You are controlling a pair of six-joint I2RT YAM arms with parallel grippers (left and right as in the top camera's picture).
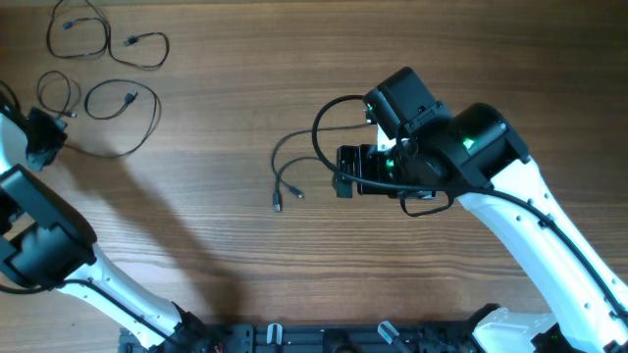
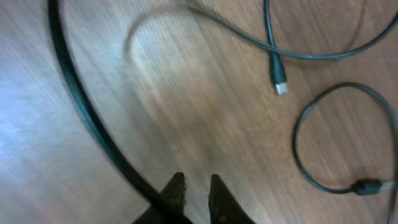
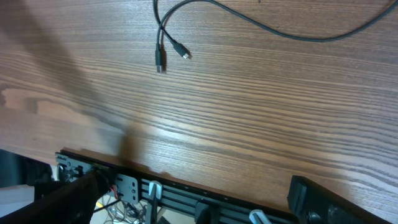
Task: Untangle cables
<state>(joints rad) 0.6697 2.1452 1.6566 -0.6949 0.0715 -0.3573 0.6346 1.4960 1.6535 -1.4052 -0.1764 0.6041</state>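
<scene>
wood-grain table [image 1: 226, 245], black slotted rail [image 3: 180, 190] along one edge.

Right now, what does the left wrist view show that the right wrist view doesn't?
Only the left wrist view: the left gripper with its fingertips close together and nothing between them, a thick cord running past it, a white-tipped plug, and a looped cable ending in a dark plug.
Only the right wrist view: a two-plug cable with its ends lying side by side, and the black rail along the table edge.
Both: the wooden table and thin black cables lying loose on it.
</scene>
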